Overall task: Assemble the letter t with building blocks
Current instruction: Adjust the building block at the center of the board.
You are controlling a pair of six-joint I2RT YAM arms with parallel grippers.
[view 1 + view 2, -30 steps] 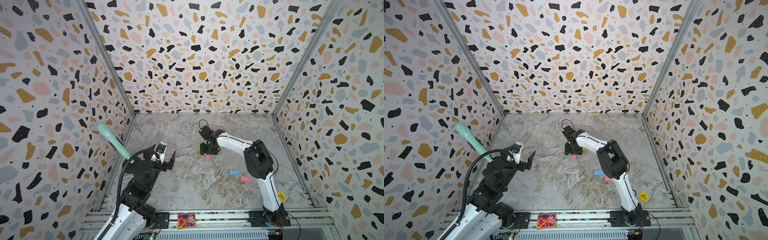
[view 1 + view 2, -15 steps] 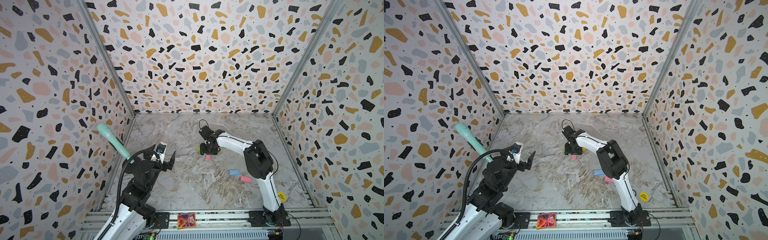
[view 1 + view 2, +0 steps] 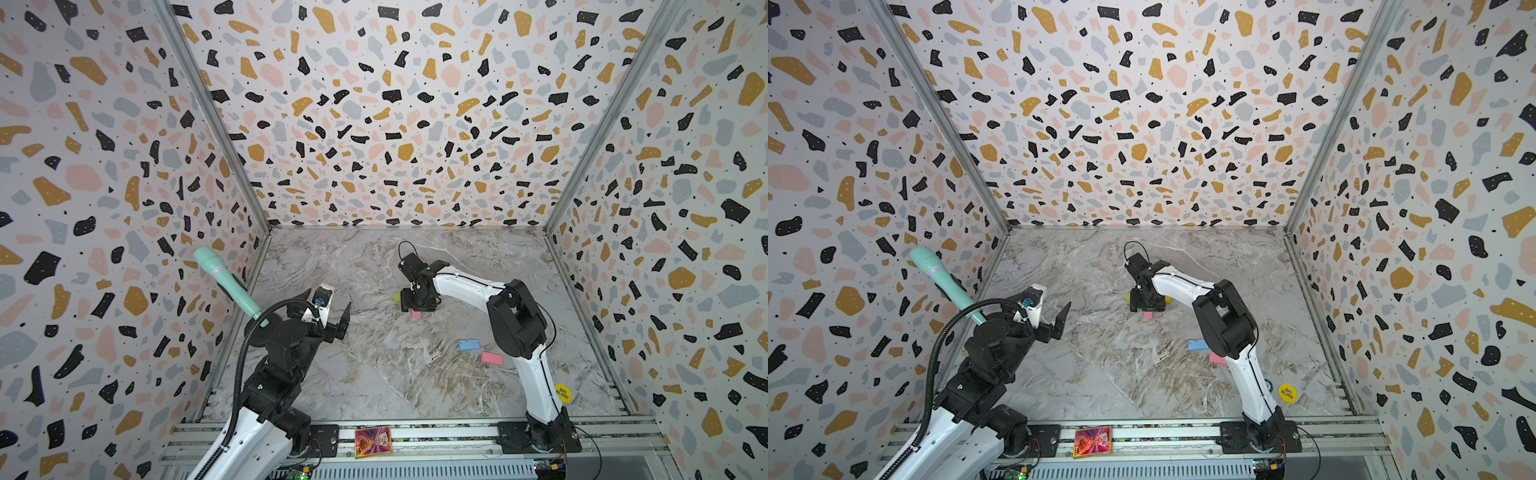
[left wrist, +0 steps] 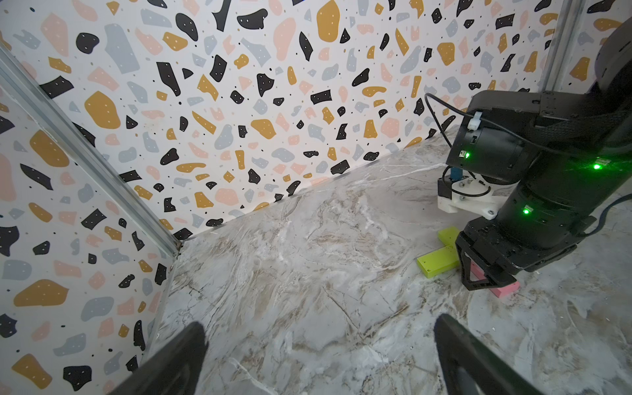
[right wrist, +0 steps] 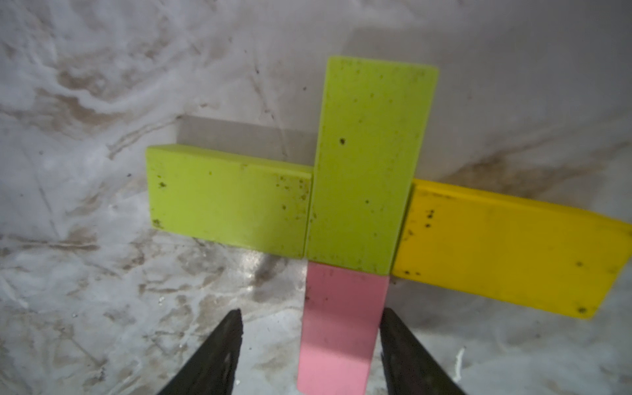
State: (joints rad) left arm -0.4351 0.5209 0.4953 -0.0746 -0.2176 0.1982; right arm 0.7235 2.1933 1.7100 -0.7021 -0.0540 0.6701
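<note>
Part of the letter t lies mid-table: an upright lime green block (image 5: 372, 164) with a second green block (image 5: 229, 198) on one side and a yellow block (image 5: 506, 249) on the other. A pink block (image 5: 342, 325) continues the stem below it. My right gripper (image 5: 309, 311) is low over that pink block, open, with a finger on each side and a clear gap at one. A light blue block (image 3: 468, 344) and another pink block (image 3: 492, 358) lie loose near the right arm. My left gripper (image 3: 330, 309) hangs open and empty at the left.
A round yellow disc (image 3: 562, 392) lies by the right arm's base. A colourful card (image 3: 372, 441) sits on the front rail. A teal handle (image 3: 226, 282) sticks up behind the left arm. Patterned walls close in three sides.
</note>
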